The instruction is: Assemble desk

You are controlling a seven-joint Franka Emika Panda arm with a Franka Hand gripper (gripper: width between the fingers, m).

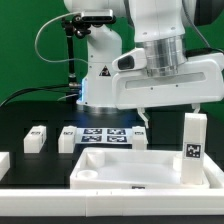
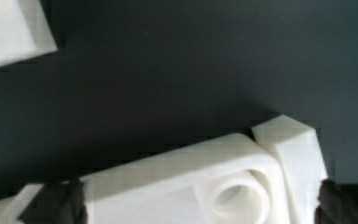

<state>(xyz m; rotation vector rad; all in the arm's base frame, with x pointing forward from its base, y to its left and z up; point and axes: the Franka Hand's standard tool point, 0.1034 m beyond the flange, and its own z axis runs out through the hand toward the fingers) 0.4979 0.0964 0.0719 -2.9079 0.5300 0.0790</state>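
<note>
The desk panel (image 1: 112, 168), white and rimmed, lies flat at the front of the table. One white leg (image 1: 192, 148) stands upright at its corner on the exterior view's right. Three more tagged legs (image 1: 36, 138) (image 1: 68, 140) (image 1: 138, 134) lie behind the panel. My gripper (image 1: 168, 112) hangs open above the panel's right part. In the wrist view the panel corner (image 2: 158, 185) with its round socket (image 2: 247, 197) lies under and between my fingertips (image 2: 197, 205). A white rail end (image 2: 293, 140) touches that corner.
The marker board (image 1: 103, 133) lies behind the panel, between the legs. A white part (image 1: 4, 164) sits at the exterior view's left edge. Another white block (image 2: 7, 40) shows in a corner of the wrist view. The table's white front edge (image 1: 60, 205) runs below.
</note>
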